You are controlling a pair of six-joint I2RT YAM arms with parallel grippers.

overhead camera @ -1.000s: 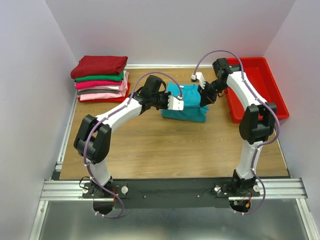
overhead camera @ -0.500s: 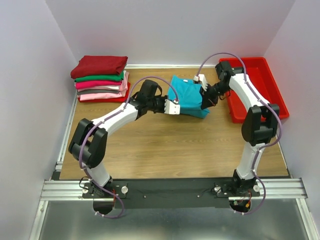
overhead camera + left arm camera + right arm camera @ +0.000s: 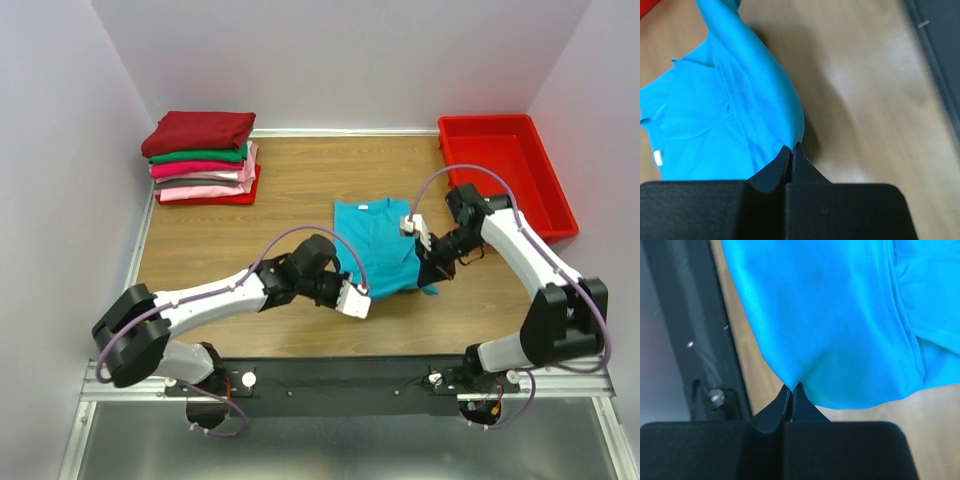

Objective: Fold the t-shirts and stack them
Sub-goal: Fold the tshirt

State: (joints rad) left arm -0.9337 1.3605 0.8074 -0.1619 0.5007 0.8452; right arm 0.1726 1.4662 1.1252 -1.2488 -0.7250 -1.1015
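The teal t-shirt (image 3: 375, 245) lies stretched out on the wooden table, collar toward the back. My left gripper (image 3: 368, 293) is shut on its near left corner; the left wrist view shows the teal t-shirt (image 3: 740, 100) pinched at my left gripper (image 3: 791, 147). My right gripper (image 3: 432, 272) is shut on the near right corner; the right wrist view shows the teal t-shirt (image 3: 840, 315) pinched at my right gripper (image 3: 791, 386). A stack of folded t-shirts (image 3: 200, 155), dark red on top, then green, magenta and light pink, sits at the back left.
A red plastic bin (image 3: 510, 170) stands at the back right. The black rail (image 3: 340, 375) runs along the table's near edge, on the near side of both grippers; it also shows in the right wrist view (image 3: 695, 340). Side walls enclose the table.
Both grippers have pulled the teal t-shirt from the back of the table toward the near edge, spreading it out from a bunched shape into a longer, flatter one.
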